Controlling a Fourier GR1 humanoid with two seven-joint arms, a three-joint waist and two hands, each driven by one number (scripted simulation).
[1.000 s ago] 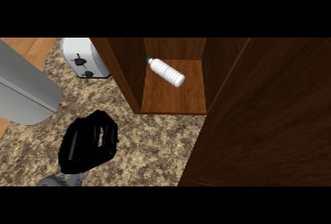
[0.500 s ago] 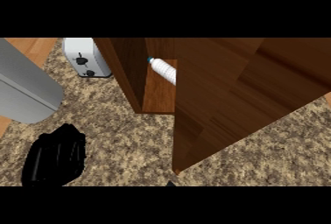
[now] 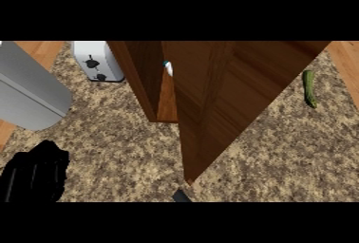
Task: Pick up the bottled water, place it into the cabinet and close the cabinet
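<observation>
The white water bottle [image 3: 168, 67] is lying inside the brown wooden cabinet [image 3: 144, 71], peeking through the gap beside its almost shut door [image 3: 231, 95]. The black left robot hand [image 3: 35, 176] is sitting low over the speckled worktop [image 3: 119, 142]. A dark bit by the door's corner may be the right robot hand [image 3: 181, 195], and I cannot tell if either is apart or together. A slow, flat push on the door's outside is looking best.

Bottled water [image 3: 168, 69] sits inside the wooden cabinet [image 3: 142, 76] — door [image 3: 231, 95] ajar.
</observation>
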